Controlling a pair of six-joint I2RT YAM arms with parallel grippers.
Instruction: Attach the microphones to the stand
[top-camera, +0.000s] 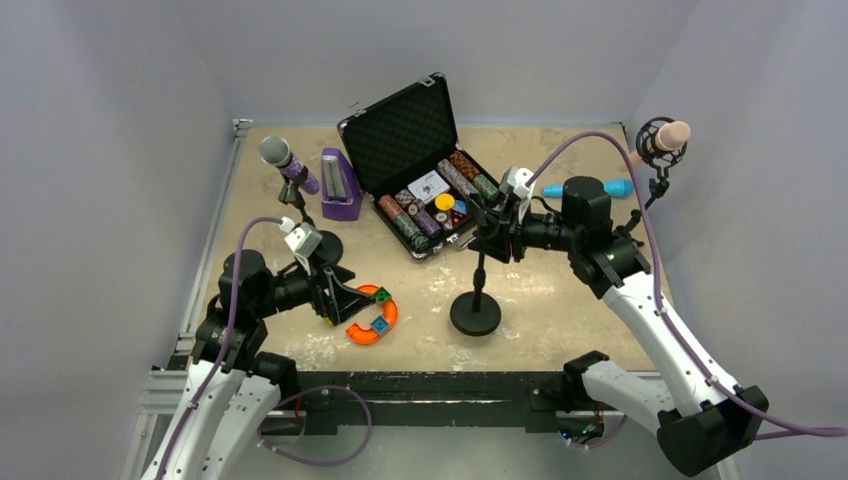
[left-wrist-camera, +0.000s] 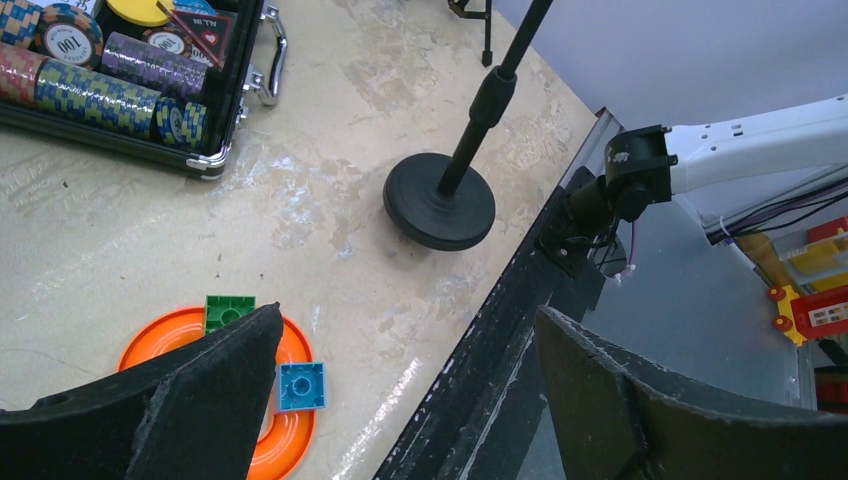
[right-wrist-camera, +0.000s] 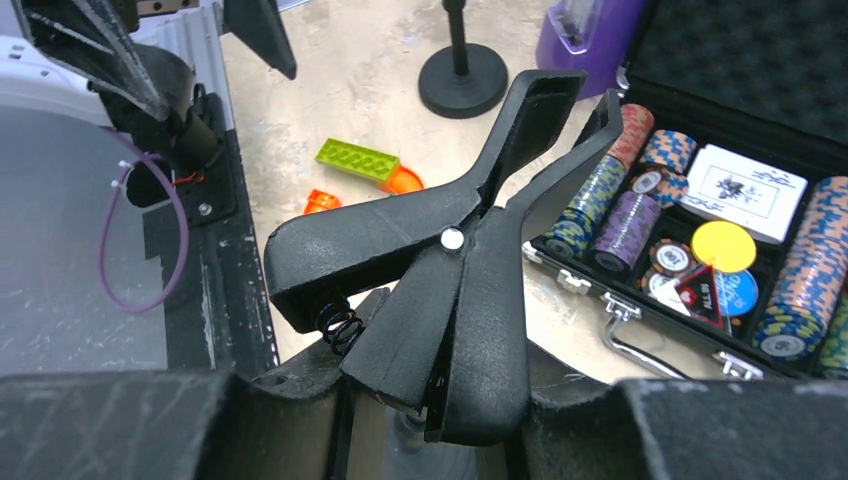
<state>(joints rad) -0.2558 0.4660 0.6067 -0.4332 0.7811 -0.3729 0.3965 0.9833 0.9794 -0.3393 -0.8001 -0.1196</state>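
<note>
At table centre, right gripper (top-camera: 492, 238) clamps the spring clip (right-wrist-camera: 450, 270) atop the middle stand (top-camera: 475, 312), probably spreading it for the cyan microphone (top-camera: 590, 188) lying behind. Purple microphone (top-camera: 290, 160) and pink microphone (top-camera: 672, 135) sit mounted. Left gripper (left-wrist-camera: 405, 330) gapes, empty. Only right wrist shows the clip's spring.

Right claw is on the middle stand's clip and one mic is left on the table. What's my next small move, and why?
Probably open the right claw off the empty clip and draw back toward the blue microphone. It lies on the table beside the right arm, far from the open left claw, and the purple microphone and pink microphone are already mounted.
</note>
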